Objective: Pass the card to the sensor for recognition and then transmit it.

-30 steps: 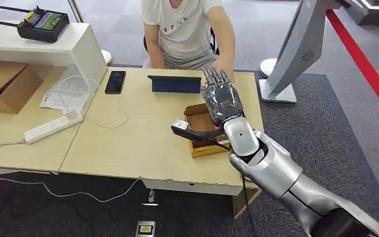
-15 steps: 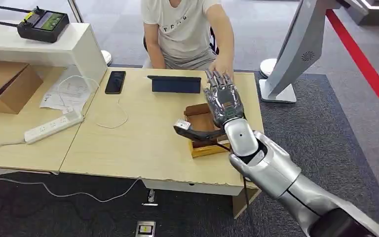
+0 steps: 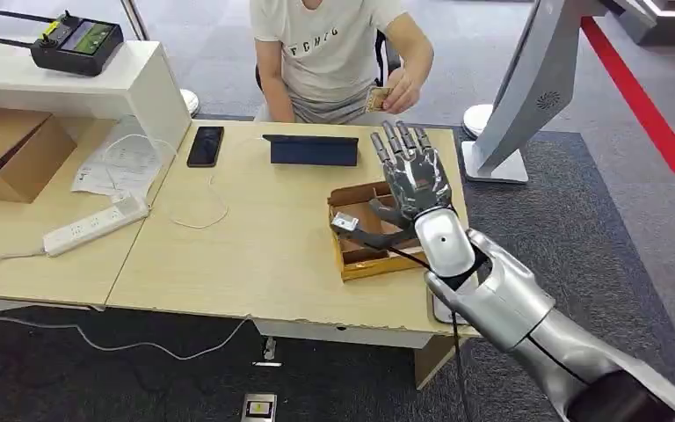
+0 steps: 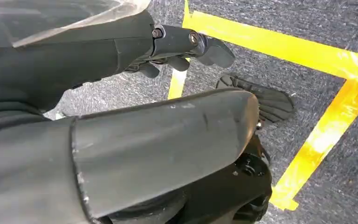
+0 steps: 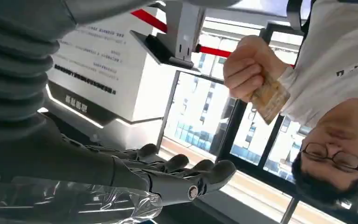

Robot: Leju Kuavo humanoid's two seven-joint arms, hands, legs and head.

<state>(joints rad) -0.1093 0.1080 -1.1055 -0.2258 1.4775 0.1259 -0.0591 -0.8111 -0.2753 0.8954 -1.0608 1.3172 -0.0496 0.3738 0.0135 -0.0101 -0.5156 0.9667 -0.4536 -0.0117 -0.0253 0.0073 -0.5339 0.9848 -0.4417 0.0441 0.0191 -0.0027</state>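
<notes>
My right hand point(image 3: 411, 180) is raised over the wooden box point(image 3: 352, 259) on the table's right side, fingers stretched apart and holding nothing; its fingers point(image 5: 186, 179) are just as bare in the right wrist view. Beyond the table a seated person pinches the tan card point(image 3: 378, 97) in a hand point(image 3: 402, 90) held near the chest. That card point(image 5: 270, 98) is well clear of my fingers. A dark flat sensor device point(image 3: 309, 149) stands upright on the table, left of my hand. My left hand point(image 4: 182, 46) hangs by my side above the carpet, loosely curled, holding nothing.
A black phone point(image 3: 205, 145), papers with a white cable point(image 3: 123, 163), a power strip point(image 3: 95, 225) and a cardboard box point(image 3: 4, 149) lie on the table's left half. A remote controller point(image 3: 77, 42) sits on a white shelf. A white stand point(image 3: 527, 88) rises right of the table.
The person's hand, which was at my right hand's fingertips, has drawn back toward the chest with the card in it. My right hand has shifted a little to the right.
</notes>
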